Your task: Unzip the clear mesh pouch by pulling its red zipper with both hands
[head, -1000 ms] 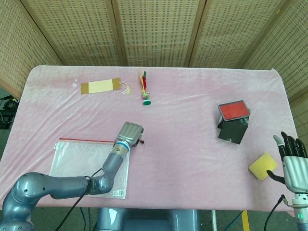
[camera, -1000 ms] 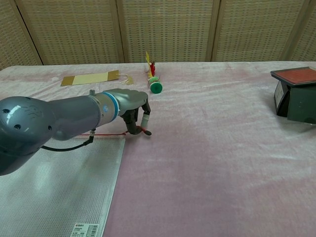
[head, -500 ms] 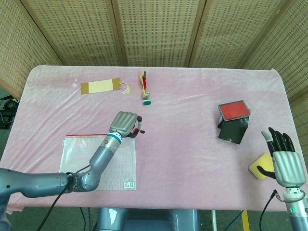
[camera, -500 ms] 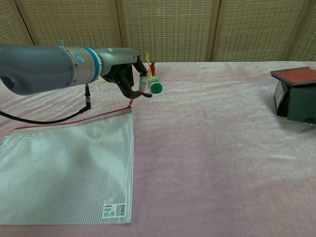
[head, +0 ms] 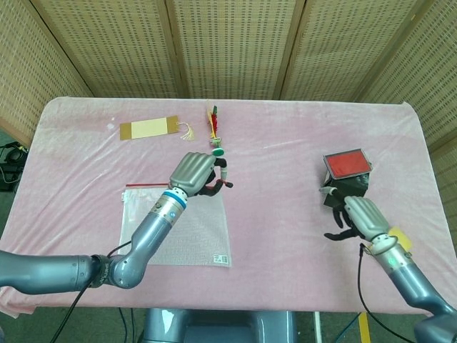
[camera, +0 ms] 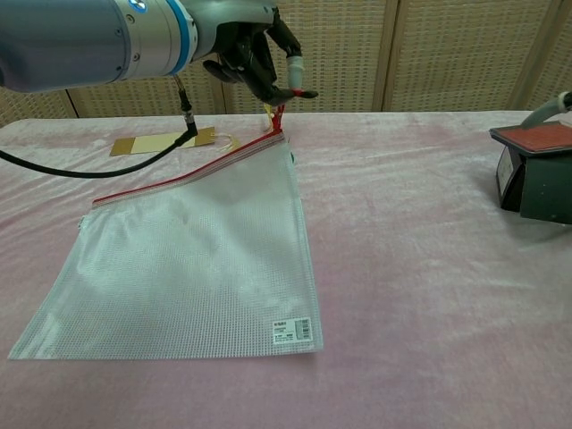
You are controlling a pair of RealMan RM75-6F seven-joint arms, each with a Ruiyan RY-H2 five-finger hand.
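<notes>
Near the middle of the surface, left hand [head: 194, 171] is pinching the red zipper pull [camera: 279, 114] of the clear mesh pouch [head: 176, 225] and holding that corner raised above the pink cloth. Fingers [camera: 288, 54] are curling around the pull; chest view is showing the pouch's red zipper edge [camera: 183, 179] slanting down from the lifted corner toward the surface's left side. Rest of the pouch is lying flat on the cloth toward the front-left part of the surface [head: 285, 143], white label at its near corner.

Right hand [head: 360, 216] is hovering toward the front-right part of the surface, just in front of the dark box with the red top [head: 346, 179], fingers partly curled and holding nothing. Cannot tell whether it is touching the box. Only a fingertip of it is showing at the right edge of the chest view.

Toward the far edge, a tan bookmark with a tassel [head: 148, 128] is lying flat left of centre. Just right of it, a feathered shuttlecock with a green base [head: 214, 132] is lying on its side, close beyond the left hand.
</notes>
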